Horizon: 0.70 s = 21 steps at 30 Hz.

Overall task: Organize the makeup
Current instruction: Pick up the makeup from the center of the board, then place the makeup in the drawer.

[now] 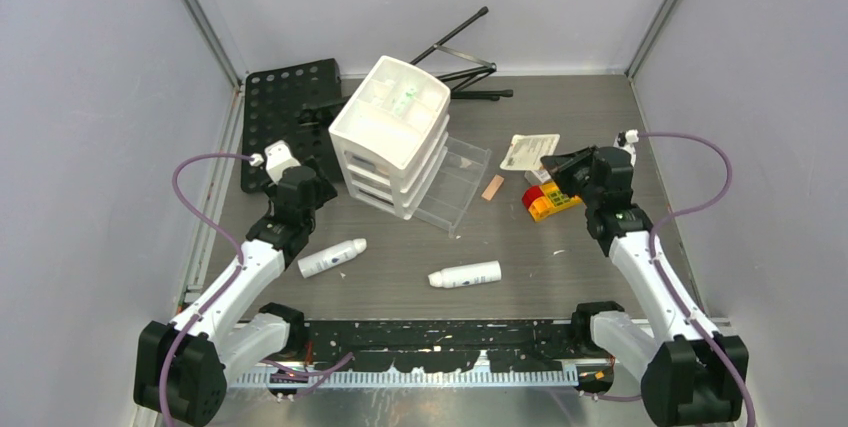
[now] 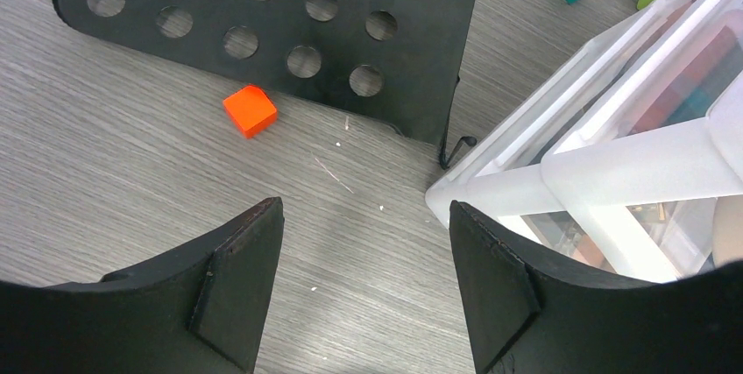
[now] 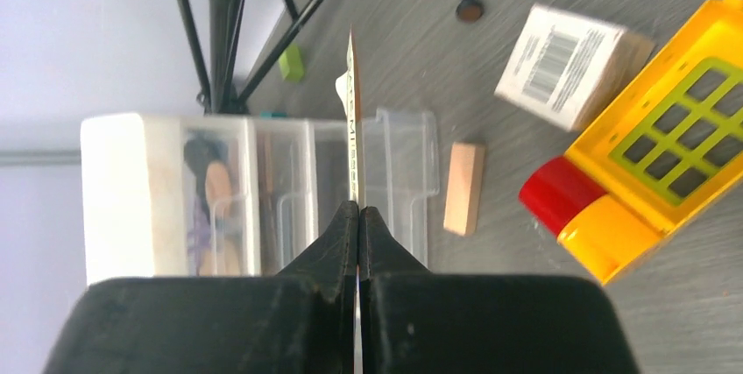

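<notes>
My right gripper (image 3: 359, 209) is shut on a thin white packet (image 3: 353, 120), seen edge-on and standing straight up from the fingertips. From above, that flat packet (image 1: 530, 152) hangs just left of the right gripper (image 1: 562, 165), to the right of the white drawer unit (image 1: 392, 122). The unit's clear bottom drawer (image 1: 455, 182) is pulled out. Two white bottles (image 1: 332, 258) (image 1: 465, 274) lie on the table in front of the unit. My left gripper (image 2: 366, 243) stands open over bare table beside the drawer unit's corner (image 2: 491, 190), holding nothing.
A red-and-yellow block (image 1: 550, 202) and a tan wooden block (image 1: 493, 187) lie near the right gripper. A white barcode box (image 3: 569, 63) sits behind them. A black perforated plate (image 1: 290, 112) and folding stand (image 1: 465, 57) lie at the back. An orange cube (image 2: 250, 110) rests by the plate.
</notes>
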Tool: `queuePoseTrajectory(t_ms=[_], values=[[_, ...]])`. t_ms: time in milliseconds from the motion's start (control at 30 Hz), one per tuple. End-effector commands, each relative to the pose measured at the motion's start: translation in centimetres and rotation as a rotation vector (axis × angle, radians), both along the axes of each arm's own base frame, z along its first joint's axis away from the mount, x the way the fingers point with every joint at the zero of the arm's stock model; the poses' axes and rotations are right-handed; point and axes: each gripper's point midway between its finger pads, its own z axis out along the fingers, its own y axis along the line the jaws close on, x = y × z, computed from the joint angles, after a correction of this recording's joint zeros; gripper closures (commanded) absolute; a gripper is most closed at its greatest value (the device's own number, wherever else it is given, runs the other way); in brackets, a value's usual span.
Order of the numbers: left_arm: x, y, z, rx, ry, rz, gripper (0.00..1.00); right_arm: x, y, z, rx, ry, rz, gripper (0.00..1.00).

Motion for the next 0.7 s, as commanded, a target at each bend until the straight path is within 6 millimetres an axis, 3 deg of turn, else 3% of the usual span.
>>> queuePoseTrajectory(t_ms=[0,233,533,667], values=[[1.0,0.1,2.5,0.002,-0.077,0.015,0.29,-2.3,3.5,1.1,0.042,-0.021,0.164,1.00],[1.1,0.0,2.2,0.003,-0.069,0.013,0.29,-2.9,9.6,0.9,0.043,-0.032,0.262,1.00],[1.1,-0.2,2.2,-0.007,-0.075,0.005,0.29,1.2,9.9,-1.8,0.013,-0.041,0.077,1.00],[1.1,-0.2,2.3,-0.004,-0.071,0.005,0.29,3.0,11.7,-2.9,0.044,-0.033,0.075,1.00]])
